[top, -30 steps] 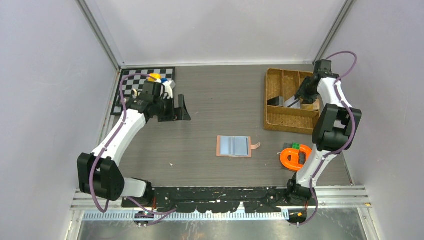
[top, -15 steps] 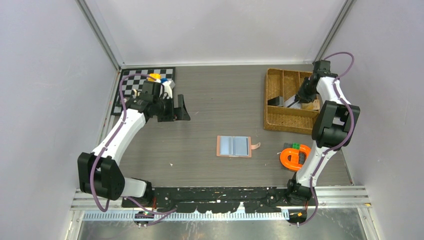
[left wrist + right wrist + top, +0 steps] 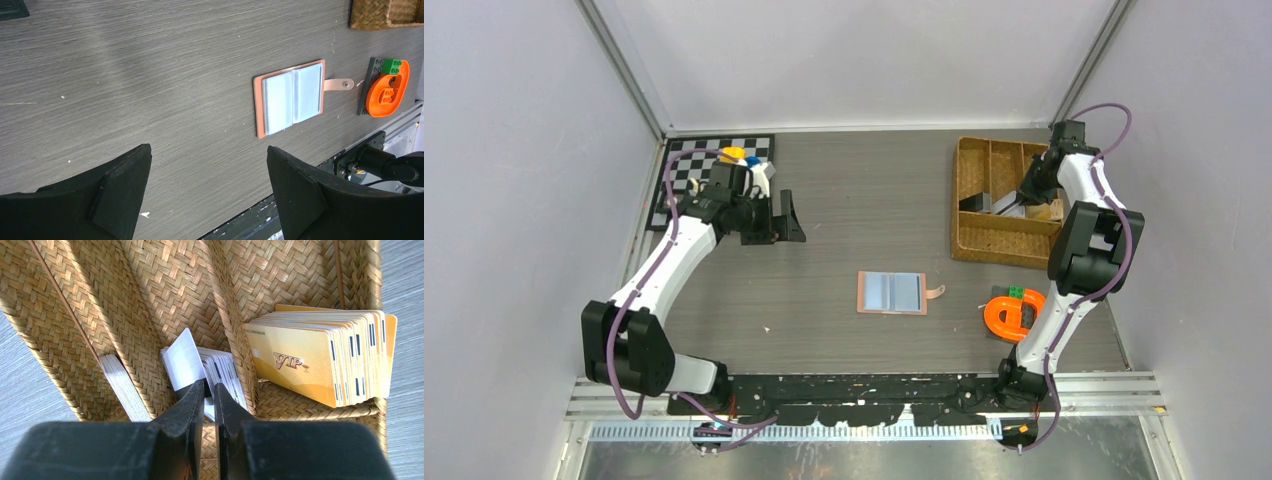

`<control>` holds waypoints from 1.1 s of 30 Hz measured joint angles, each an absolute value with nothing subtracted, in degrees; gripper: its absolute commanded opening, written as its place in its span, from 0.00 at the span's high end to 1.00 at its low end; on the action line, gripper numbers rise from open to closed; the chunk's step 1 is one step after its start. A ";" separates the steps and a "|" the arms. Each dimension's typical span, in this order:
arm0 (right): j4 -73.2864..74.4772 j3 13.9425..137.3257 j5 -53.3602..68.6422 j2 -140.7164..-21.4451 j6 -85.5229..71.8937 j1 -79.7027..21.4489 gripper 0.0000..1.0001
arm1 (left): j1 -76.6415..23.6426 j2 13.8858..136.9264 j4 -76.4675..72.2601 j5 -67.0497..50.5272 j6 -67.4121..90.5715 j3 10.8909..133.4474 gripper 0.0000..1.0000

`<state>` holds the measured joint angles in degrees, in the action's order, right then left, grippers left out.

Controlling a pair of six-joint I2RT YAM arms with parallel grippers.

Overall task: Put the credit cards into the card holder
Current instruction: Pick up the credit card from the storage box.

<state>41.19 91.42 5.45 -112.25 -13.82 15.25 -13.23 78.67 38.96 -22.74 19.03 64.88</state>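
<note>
The card holder (image 3: 892,292) (image 3: 290,97) lies open and flat at mid-table, pink with pale inner slots and its snap tab to the right. Credit cards stand in the wicker tray (image 3: 994,245) (image 3: 150,290). A white stack (image 3: 222,372) has one white card (image 3: 184,360) tilted away from it. My right gripper (image 3: 1024,195) (image 3: 209,385) reaches into that compartment, its jaws a narrow slit apart at the white cards' near edge. Whether a card is pinched does not show. My left gripper (image 3: 786,218) (image 3: 207,152) hovers open and empty over bare table, far left of the card holder.
A thick stack of gold VIP cards (image 3: 300,360) fills the tray's neighbouring compartment, and a thin grey stack (image 3: 122,385) leans at the left. An orange ring on toy bricks (image 3: 1009,312) (image 3: 387,90) lies near the right arm's base. A checkerboard (image 3: 686,165) is at the back left.
The right gripper's jaws have narrowed inside the tray, and the arm has shifted slightly. The left arm and the card holder have not moved.
</note>
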 measured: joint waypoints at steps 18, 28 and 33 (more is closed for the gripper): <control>39.48 91.39 7.84 -109.47 -12.10 15.05 0.89 | -13.04 79.09 38.98 -24.12 19.03 64.58 0.14; 39.46 89.17 1.34 -107.11 -10.22 12.86 0.89 | -12.99 79.09 38.94 -24.69 19.03 64.49 0.13; 39.03 87.37 -1.89 -105.69 -8.88 11.03 0.88 | -12.99 79.09 38.96 -25.12 19.03 64.36 0.14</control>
<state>39.03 87.37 -1.89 -105.69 -8.88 11.03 -12.99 79.09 38.96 -25.12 19.03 64.36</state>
